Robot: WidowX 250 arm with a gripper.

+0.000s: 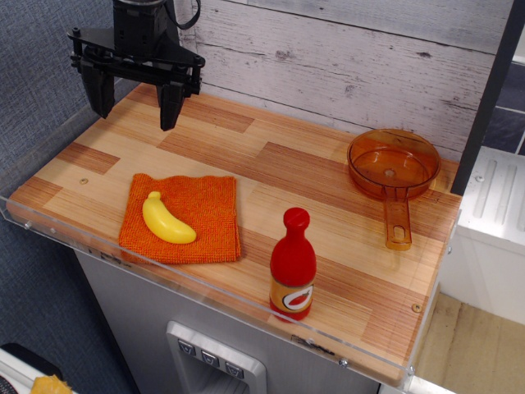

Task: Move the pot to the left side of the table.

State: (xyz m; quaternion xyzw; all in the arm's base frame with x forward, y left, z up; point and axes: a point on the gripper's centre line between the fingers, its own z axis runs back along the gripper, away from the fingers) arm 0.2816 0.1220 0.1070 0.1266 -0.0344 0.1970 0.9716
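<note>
The pot (392,167) is a translucent amber-orange saucepan at the far right of the table (271,176), its flat handle pointing toward the front edge. My gripper (136,100) is black and hangs above the table's far left corner, far from the pot. Its two fingers (171,105) are spread apart and hold nothing.
An orange cloth (187,217) with a yellow banana (166,219) on it lies front left. A red bottle (292,266) stands near the front edge, right of the cloth. A white plank wall (344,57) runs behind the table. A clear acrylic edge (49,226) rims the table.
</note>
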